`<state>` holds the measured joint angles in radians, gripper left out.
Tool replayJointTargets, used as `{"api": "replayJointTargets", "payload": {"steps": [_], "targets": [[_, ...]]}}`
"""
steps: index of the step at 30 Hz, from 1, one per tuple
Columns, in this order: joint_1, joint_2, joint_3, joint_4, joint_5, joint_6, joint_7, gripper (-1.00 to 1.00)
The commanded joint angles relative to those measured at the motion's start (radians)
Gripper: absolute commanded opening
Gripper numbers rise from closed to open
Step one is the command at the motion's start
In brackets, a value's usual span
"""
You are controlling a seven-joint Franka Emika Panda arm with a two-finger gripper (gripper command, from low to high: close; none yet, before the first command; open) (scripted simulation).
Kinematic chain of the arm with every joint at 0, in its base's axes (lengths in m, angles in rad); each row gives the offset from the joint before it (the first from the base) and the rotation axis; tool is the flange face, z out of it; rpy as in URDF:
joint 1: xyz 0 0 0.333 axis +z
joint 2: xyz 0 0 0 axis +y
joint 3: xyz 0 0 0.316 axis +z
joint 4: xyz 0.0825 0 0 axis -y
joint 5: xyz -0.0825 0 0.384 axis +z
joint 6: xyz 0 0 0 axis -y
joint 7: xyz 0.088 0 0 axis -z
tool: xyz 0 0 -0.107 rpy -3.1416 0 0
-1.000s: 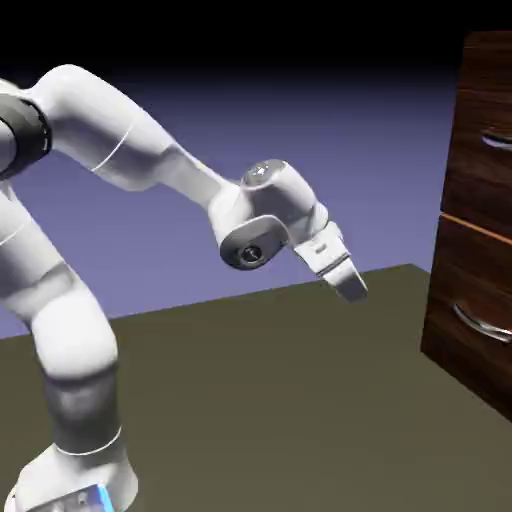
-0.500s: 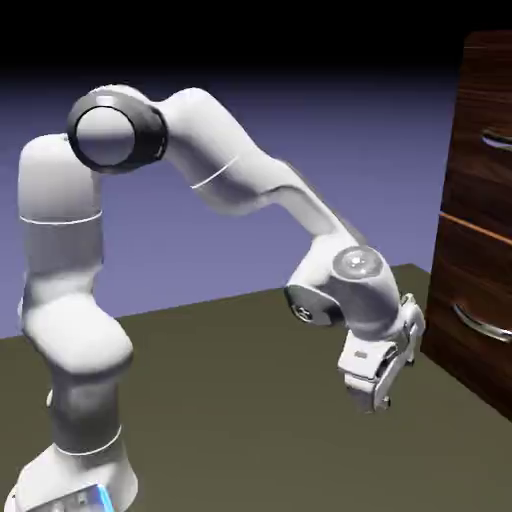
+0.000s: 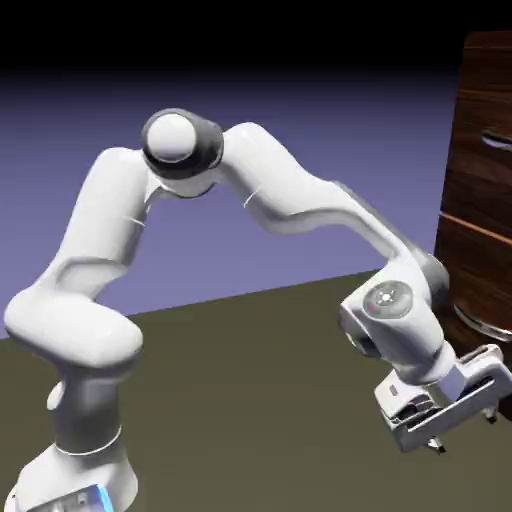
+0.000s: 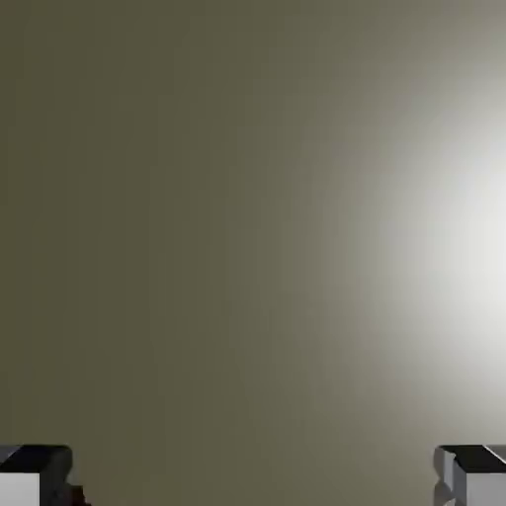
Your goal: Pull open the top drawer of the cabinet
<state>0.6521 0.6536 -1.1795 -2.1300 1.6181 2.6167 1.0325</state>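
Exterior view: the tool is wide open, holding nothing, below the top drawer at right. Best raise it clear of the cabinet, then aim squarely at the upper handle.

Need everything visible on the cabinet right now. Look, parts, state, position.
The cabinet stands at the exterior view's right, upright, cut off by the picture's edge. It looks like dark brown glossy wood grain, with a thin orange seam between two stacked drawer fronts, each with a curved silver bar handle. Both drawers look closed. The open claw is low in front of it; contact can't be judged.
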Motion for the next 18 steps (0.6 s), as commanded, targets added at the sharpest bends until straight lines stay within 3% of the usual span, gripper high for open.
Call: {"api": "replayJointTargets", "payload": {"steps": [1,18], "targets": [[0.017,0.033,-0.032,0.018,0.044,-0.011,0.008,0.00],[0.310,0.592,-0.571,0.329,0.783,-0.203,0.141,0.00]]}}
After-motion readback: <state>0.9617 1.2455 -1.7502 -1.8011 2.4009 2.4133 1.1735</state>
